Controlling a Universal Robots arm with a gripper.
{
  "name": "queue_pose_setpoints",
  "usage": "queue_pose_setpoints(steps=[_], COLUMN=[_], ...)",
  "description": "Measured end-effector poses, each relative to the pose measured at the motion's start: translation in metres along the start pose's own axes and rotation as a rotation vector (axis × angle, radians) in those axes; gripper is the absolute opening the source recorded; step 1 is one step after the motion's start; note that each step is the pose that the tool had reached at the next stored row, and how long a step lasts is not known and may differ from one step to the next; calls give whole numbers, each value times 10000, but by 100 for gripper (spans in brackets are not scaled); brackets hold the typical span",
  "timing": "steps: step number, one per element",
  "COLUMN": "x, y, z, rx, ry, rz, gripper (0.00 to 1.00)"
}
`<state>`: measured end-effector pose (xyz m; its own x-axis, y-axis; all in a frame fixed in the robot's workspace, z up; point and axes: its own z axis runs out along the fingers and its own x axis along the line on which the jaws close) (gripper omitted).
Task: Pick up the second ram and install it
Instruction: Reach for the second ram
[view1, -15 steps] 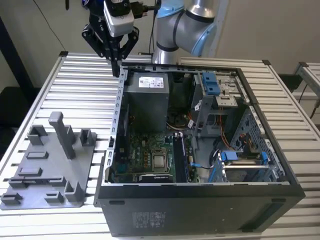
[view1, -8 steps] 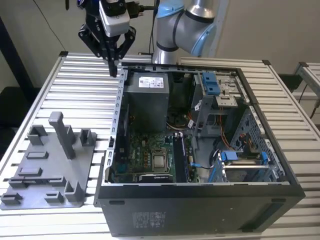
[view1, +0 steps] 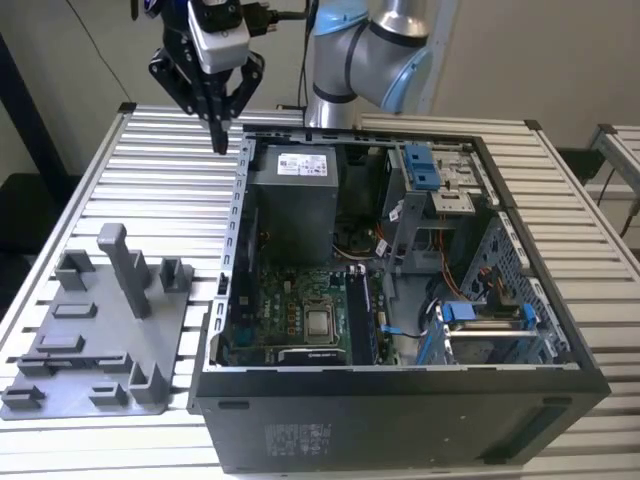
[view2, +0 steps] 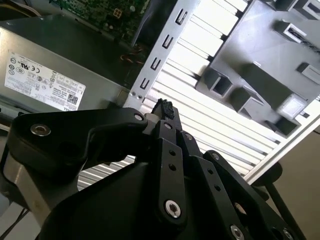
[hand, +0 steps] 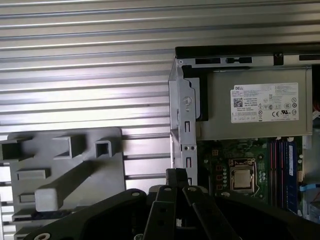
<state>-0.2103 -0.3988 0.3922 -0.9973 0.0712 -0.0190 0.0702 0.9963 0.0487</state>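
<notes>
My gripper (view1: 219, 146) hangs high over the slatted table, just outside the back corner of the open computer case (view1: 236, 230), on the exterior view's left. Its black fingers are pressed together into a point, and I see nothing between them in both wrist views (view2: 163, 107) (hand: 176, 175). The second ram is hidden from me. Inside the case, the memory slots (view1: 361, 318) (hand: 281, 170) lie beside the processor socket (view1: 320, 322) (hand: 242, 179) on the motherboard.
A grey parts holder (view1: 100, 340) (hand: 65, 170) with upright posts and pockets lies on the table at the exterior view's left. The grey power supply (view1: 292, 200) (hand: 250, 110) sits in the case near the gripper. Blue drive-bay clips (view1: 422, 165) are at the far side.
</notes>
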Motion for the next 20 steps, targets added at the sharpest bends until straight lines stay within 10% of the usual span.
queue_pose_setpoints(steps=[20], x=[268], y=[-19], z=[-4], rx=[-1], ry=[0], rz=[0], gripper=[11])
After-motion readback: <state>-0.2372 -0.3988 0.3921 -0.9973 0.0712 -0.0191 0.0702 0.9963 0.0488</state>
